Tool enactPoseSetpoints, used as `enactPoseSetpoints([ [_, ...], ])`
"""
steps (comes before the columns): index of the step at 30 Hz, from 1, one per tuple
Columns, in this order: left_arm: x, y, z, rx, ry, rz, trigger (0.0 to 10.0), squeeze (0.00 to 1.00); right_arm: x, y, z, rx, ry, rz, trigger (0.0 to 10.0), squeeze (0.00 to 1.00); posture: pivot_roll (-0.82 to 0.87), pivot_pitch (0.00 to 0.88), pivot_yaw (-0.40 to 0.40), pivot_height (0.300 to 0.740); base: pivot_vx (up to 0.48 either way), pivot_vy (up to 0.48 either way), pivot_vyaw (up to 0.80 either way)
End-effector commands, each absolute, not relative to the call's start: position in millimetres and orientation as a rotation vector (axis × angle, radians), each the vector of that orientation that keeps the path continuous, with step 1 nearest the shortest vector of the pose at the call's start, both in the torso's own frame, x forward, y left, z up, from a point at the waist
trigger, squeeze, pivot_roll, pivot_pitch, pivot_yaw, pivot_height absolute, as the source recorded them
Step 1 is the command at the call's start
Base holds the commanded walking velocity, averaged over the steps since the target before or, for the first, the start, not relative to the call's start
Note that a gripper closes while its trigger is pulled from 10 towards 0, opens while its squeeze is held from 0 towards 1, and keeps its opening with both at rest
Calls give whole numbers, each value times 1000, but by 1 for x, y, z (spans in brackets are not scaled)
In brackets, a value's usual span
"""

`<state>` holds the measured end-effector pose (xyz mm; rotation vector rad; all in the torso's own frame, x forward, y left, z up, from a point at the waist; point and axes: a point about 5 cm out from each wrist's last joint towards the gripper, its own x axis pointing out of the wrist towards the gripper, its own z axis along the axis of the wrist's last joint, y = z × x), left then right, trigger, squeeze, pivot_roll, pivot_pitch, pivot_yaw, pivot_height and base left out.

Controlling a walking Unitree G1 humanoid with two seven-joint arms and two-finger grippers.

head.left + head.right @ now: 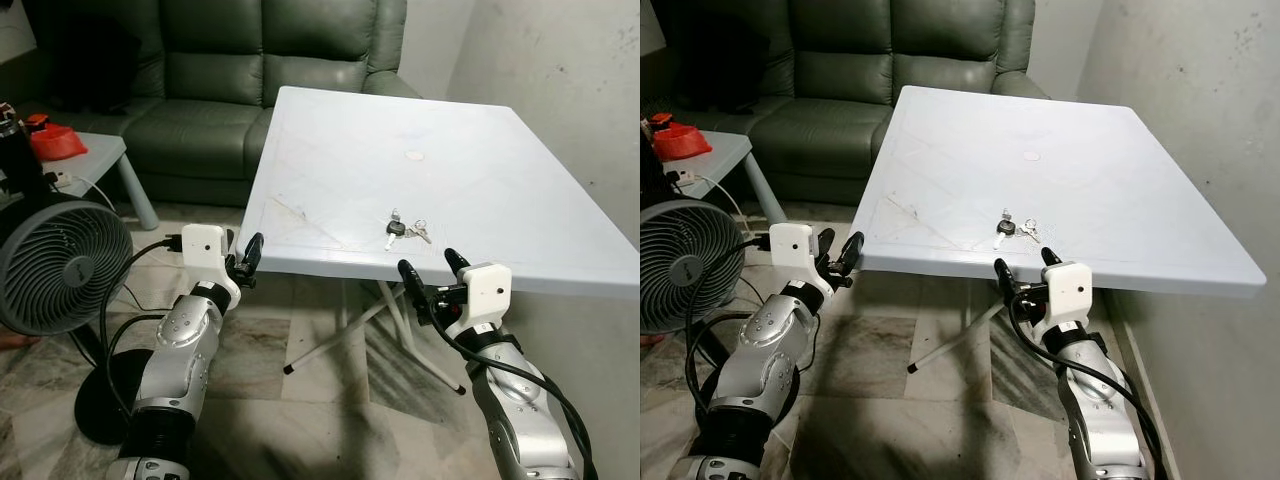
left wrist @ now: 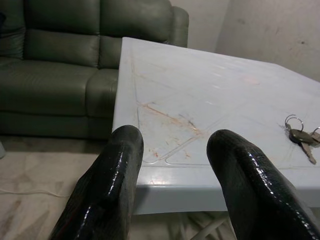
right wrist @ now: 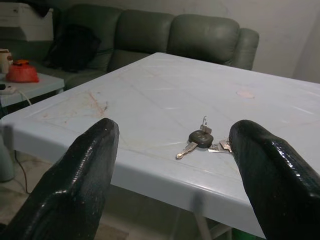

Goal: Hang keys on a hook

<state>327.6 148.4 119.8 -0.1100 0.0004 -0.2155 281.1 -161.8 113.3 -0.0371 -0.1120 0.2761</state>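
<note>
Your right gripper (image 1: 432, 272) hung spread wide at the lower right of the left eye view, just short of the near edge of the white table (image 1: 330, 150), with nothing between its fingers. Your left gripper (image 1: 246, 262) sat at the lower left, also parted and empty, off the table's near left corner.

You had the keys (image 1: 404, 231) lying flat on the tabletop, just right of centre in that frame, near the front edge and just beyond the right gripper. In the right wrist view they showed between the two fingers (image 3: 85, 175) and further back on the table: a dark-headed key (image 3: 196, 140) pointing toward you, a ring standing up behind it, smaller keys beside.

You would likely have found the bunch light, hard and loose, prone to slide on the smooth plastic and to dangle once lifted. Pinching the thick dark head looked the surest hold; the ring had to stay free for the hook, which I could not make out anywhere.
</note>
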Motion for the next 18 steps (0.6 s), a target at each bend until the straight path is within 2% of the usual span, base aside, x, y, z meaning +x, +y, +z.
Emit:
enactPoseSetpoints([
  [1,330,147,123,-109,0,-222,10000,0,281,-162,117,-34,-120,278,10000,0,-140,0,-63,724,0,0,0],
  [10,331,147,124,-112,0,-228,10000,0,281,-162,116,-34,-114,285,10000,0,-141,0,-60,724,0,0,0],
  [18,330,146,125,-114,-1,-231,10000,0,280,-161,115,-31,-112,290,10000,0,-142,0,-58,724,279,0,0],
])
